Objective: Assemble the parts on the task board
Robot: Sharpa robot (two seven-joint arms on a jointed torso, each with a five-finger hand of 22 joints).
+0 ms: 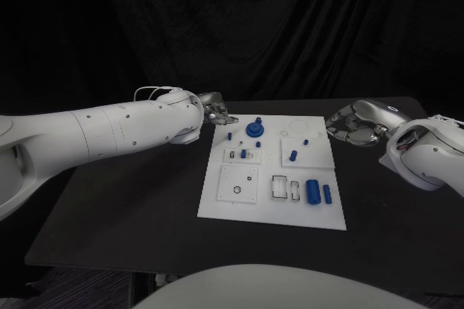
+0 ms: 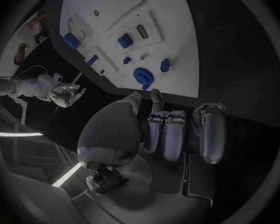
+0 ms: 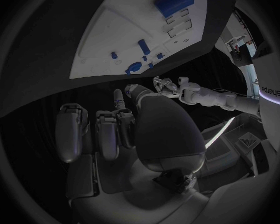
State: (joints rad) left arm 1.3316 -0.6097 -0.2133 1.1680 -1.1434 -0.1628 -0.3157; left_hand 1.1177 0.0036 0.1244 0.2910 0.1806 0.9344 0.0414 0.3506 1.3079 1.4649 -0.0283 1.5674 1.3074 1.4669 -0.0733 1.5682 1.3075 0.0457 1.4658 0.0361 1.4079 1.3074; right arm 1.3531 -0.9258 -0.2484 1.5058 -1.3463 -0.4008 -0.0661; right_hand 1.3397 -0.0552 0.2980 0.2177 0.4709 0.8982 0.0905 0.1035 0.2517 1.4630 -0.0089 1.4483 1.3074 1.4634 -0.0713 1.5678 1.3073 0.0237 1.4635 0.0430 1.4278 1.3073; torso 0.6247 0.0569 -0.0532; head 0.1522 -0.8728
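Black table (image 1: 126,208): bears the white task board (image 1: 218,208) at its middle.
Task board: lies between the two hands, blue parts (image 1: 313,191) on it.
Left hand (image 1: 216,112): at the board's far left corner, near the round blue part (image 1: 254,129); fingers loosely apart, holding nothing.
Right hand (image 1: 354,123): just off the board's far right edge, fingers curled inward, empty.

left hand (image 1: 214,113) | partly behind own arm | fingers' pose perhaps curled
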